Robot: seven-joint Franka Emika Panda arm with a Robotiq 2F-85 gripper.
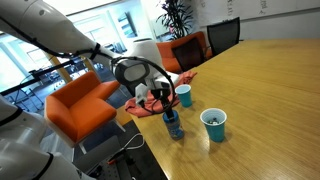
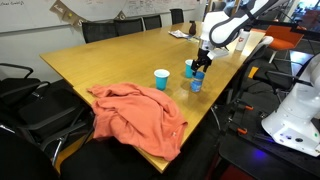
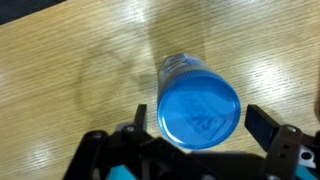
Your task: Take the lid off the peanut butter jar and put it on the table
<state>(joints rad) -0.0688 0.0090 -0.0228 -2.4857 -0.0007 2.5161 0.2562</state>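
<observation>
1. The peanut butter jar stands upright on the table, close to its edge. Both exterior views show it.
2. The blue lid is on the jar. In the wrist view it is seen from straight above, with a little of the jar body showing past its rim.
3. The gripper hangs directly over the jar with its jaws spread wide. One finger sits to each side of the lid, and nothing is held.
4. There is a clear gap between that finger and the lid. The opposite finger sits nearer the rim, probably not touching, though the angle makes this hard to judge.
5. There are two open blue cups. One is near the jar and the other is just past the gripper.
6. An orange cloth lies bunched over a table corner, apart from the jar.
7. Orange chairs stand beside the table.
</observation>
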